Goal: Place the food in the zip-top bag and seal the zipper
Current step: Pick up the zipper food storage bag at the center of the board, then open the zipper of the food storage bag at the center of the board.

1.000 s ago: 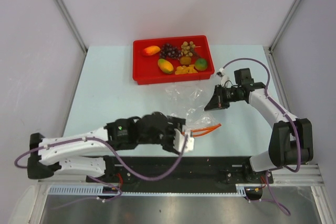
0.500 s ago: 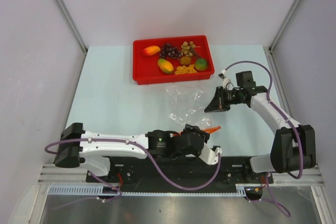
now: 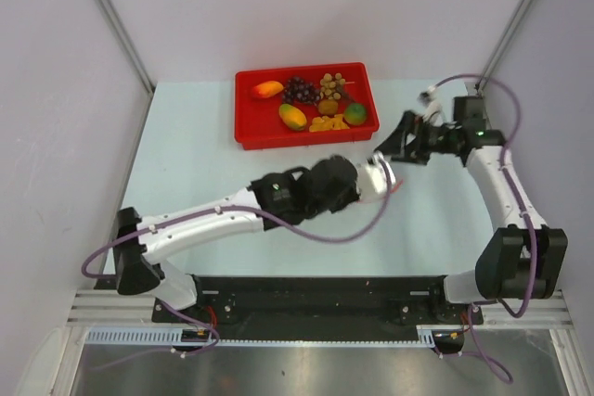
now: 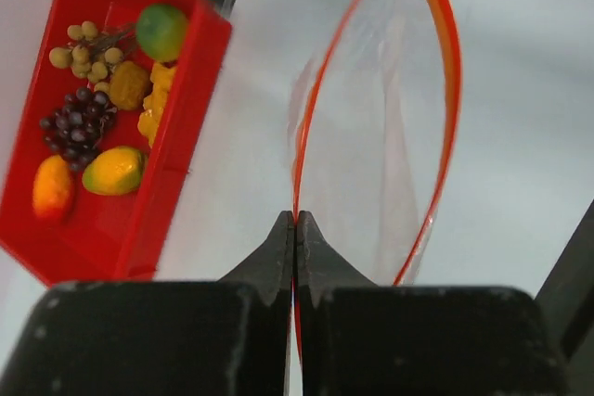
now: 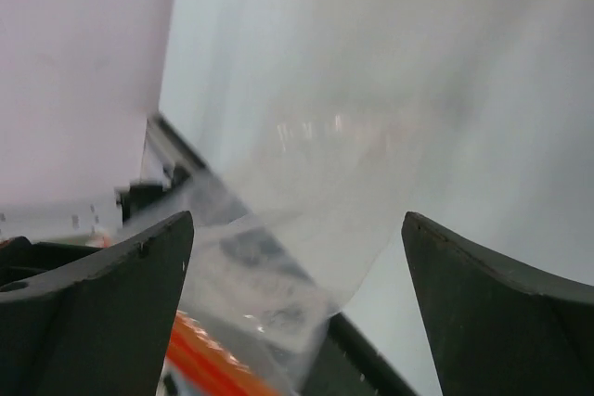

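The bench is a pale blue-green table (image 3: 186, 155) with a matte top. Plain white wall panels close the far edge (image 3: 306, 6), left edge (image 3: 56, 136) and right edge (image 3: 557, 118). Grey metal posts (image 3: 111, 18) rise from both far corners. A black plate (image 3: 316, 289) and an aluminium rail (image 3: 316, 310) run along the near edge. Lighting is even, with soft shadows.

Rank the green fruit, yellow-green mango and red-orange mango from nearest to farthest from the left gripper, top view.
From the left gripper:
1. Green fruit, right end of the tray.
2. Yellow-green mango, tray's middle front.
3. Red-orange mango, tray's far left corner.
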Motion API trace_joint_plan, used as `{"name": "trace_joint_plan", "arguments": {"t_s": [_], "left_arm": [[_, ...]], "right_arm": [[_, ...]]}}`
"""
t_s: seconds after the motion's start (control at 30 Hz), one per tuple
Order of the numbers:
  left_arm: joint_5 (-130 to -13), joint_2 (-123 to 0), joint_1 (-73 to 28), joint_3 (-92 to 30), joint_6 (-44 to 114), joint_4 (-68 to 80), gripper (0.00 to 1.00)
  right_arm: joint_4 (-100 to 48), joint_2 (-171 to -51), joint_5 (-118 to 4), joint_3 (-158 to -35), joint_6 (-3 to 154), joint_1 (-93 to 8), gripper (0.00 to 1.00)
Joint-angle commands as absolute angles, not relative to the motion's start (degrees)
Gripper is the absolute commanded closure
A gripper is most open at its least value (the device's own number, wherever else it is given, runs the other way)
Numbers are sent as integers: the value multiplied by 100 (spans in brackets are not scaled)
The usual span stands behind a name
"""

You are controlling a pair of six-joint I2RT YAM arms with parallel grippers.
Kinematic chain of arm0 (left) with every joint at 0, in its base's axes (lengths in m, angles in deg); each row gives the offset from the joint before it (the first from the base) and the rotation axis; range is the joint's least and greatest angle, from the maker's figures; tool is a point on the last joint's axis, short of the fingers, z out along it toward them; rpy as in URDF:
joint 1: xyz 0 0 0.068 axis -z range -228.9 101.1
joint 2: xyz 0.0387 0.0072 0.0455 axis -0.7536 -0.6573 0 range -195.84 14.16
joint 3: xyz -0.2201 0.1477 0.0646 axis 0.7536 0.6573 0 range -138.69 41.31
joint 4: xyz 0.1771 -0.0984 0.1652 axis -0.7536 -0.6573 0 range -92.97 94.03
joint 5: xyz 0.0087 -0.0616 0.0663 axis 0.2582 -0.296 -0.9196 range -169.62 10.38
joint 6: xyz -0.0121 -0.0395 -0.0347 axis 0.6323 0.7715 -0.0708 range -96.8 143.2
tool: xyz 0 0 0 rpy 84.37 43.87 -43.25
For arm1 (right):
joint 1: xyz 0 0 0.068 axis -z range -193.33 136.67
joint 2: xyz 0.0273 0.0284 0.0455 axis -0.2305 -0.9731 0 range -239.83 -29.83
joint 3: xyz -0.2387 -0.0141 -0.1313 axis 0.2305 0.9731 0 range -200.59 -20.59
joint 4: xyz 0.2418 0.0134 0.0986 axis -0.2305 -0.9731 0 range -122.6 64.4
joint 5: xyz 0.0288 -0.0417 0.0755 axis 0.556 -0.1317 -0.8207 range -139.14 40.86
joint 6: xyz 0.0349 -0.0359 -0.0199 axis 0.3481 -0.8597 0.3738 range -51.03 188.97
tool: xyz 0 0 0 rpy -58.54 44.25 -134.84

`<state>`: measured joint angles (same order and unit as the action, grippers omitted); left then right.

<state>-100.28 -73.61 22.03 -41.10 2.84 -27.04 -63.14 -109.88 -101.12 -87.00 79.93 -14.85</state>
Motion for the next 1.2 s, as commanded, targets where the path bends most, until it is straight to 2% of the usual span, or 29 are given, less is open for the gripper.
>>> {"name": "trace_joint_plan", "arguments": {"t_s": [0.0,0.1,0.17,0.33,0.5,0.6,0.7,0.77,0.87,1.17], "left_arm": [[-9516,-6777,1719,-4632,2885,-2394,100],[-9895,-6574,1666,-4649,3609,-1691,100],[-9956,-6582,1649,-4719,3849,-1305,100],[-10694,-7405,1631,-5650,4763,-1662,100],[-11468,-8322,1631,-6643,5088,-2296,100],[-11504,-8612,1666,-6845,5037,-2085,100],[-11792,-8911,1789,-7057,4747,-1901,100],[-11820,-8990,1824,-7066,4676,-1717,100],[-11873,-9104,1886,-7066,4641,-1584,99],[-11908,-9219,1965,-7119,4448,-1259,100]], "right_arm": [[-6112,-10666,-10503,-9731,8206,-246,0],[-5637,-10060,-10644,-9539,8628,459,1],[-5522,-9770,-10846,-9407,8699,705,6],[-5531,-8855,-10925,-9046,8769,689,22],[-5601,-8380,-10689,-8888,9067,277,31],[-5479,-8152,-10259,-8730,9400,-127,32],[-5329,-8019,-9442,-8589,9648,-566,28],[-5251,-8045,-8976,-8493,9885,-647,24],[-5302,-8273,-8536,-8378,10140,-674,23],[-5293,-8608,-8649,-7895,10413,-718,36]]}}
